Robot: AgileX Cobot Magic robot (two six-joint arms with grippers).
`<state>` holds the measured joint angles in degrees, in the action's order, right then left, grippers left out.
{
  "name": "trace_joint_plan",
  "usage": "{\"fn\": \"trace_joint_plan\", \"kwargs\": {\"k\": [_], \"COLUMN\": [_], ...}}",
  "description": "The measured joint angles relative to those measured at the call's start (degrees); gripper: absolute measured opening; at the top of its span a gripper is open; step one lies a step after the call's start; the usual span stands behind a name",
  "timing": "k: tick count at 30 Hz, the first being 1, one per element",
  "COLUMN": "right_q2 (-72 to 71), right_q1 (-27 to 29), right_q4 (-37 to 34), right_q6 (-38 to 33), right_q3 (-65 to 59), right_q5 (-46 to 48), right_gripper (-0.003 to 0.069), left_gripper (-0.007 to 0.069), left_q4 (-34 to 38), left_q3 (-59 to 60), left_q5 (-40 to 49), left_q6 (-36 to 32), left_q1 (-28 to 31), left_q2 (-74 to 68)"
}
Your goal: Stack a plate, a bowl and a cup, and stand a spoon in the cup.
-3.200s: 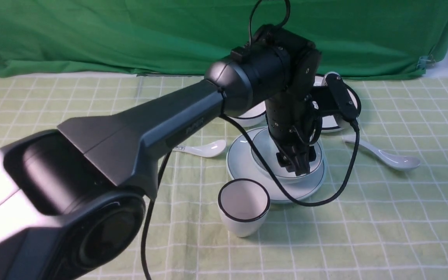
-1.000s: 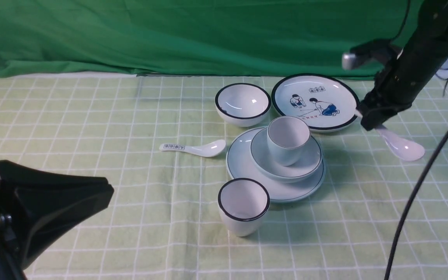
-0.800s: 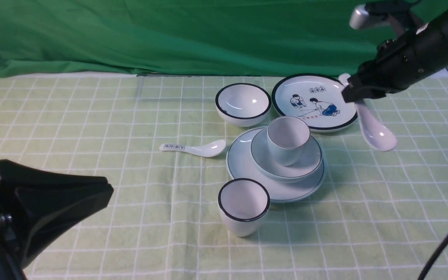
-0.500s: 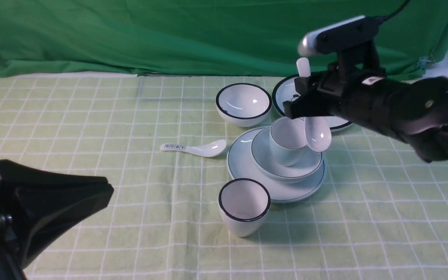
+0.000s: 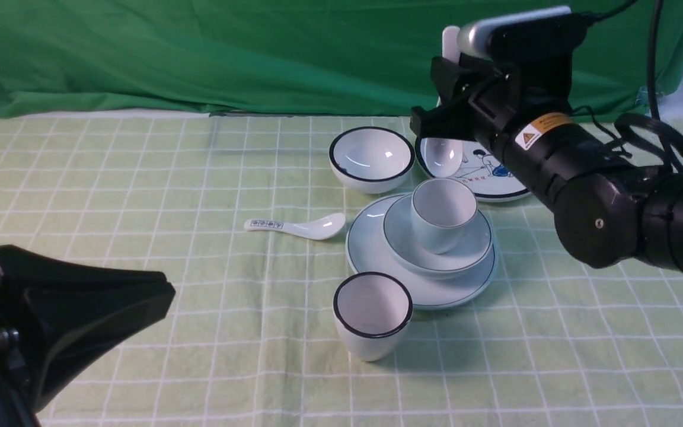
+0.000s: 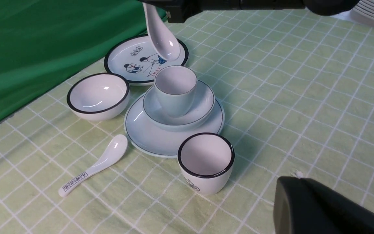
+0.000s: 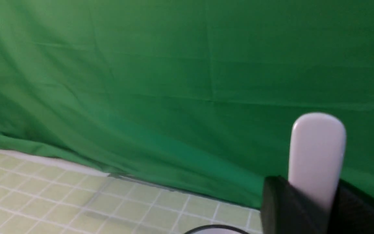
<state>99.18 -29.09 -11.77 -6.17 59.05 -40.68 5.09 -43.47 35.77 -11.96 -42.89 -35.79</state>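
The plate (image 5: 371, 255) carries the bowl (image 5: 473, 249), and the cup (image 5: 442, 216) stands upright in the bowl. My right gripper (image 5: 443, 112) is shut on the handle of the plain white spoon (image 5: 442, 157). The spoon hangs scoop end down, in the air just above and behind the cup. The left wrist view shows the spoon (image 6: 161, 44) over the far rim of the cup (image 6: 175, 87). The right wrist view shows its handle (image 7: 317, 152) clamped between the black fingers (image 7: 281, 204). Only one dark part of my left gripper (image 6: 320, 208) shows, low and near, away from the stack.
A black-rimmed cup (image 5: 371, 317) stands right in front of the plate. A black-rimmed bowl (image 5: 370, 157) and a picture plate (image 5: 498, 178) sit behind the stack. A spoon with a printed handle (image 5: 300, 226) lies to its left. A green curtain (image 5: 258, 53) closes off the back.
My left arm drew back from the stack, leaving the cup in the bowl. My right gripper lifted the plain spoon off the cloth at the right and carried it left and up, above the cup.
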Motion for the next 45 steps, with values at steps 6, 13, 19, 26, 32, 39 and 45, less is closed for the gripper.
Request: {"fn": "trace_joint_plan", "kwargs": {"k": [6, 13, 19, 26, 32, 39, 45], "right_q2": [3.55, 7.07, 10.05, 12.75, 12.07, -2.58, -21.03], "right_q1": [1.07, 1.07, 1.07, 1.07, 1.07, 1.07, 1.07], "right_q4": [4.64, 6.71, 6.82, 6.92, 6.96, 6.99, 6.99], "right_q6": [4.54, 3.6, -0.11, -0.91, -0.85, -0.85, -0.79], "right_q3": [-0.5, -0.5, -0.5, -0.5, -0.5, -0.5, -0.5], "right_q5": [-2.36, -3.1, -3.22, -3.1, -1.67, 11.85, 39.1], "right_gripper": [0.0165, 0.0165, 0.0165, 0.0216, 0.038, 0.0467, 0.0359], "left_gripper": [0.0002, 0.0002, 0.0002, 0.0002, 0.0002, 0.0002, 0.0002], "left_q4": [0.28, 0.28, 0.28, 0.35, 0.41, -0.3, -0.21], "left_q3": [0.0, 0.0, 0.0, 0.0, 0.0, 0.0, 2.51], "left_q5": [0.0, 0.0, 0.0, 0.0, 0.0, -0.41, -4.89], "left_q6": [0.0, 0.0, 0.0, 0.0, 0.0, 0.0, -0.92], "left_q1": [0.0, 0.0, 0.0, 0.0, 0.0, 0.0, 0.0], "left_q2": [0.0, 0.0, 0.0, 0.0, 0.0, 0.0, 3.04]}}
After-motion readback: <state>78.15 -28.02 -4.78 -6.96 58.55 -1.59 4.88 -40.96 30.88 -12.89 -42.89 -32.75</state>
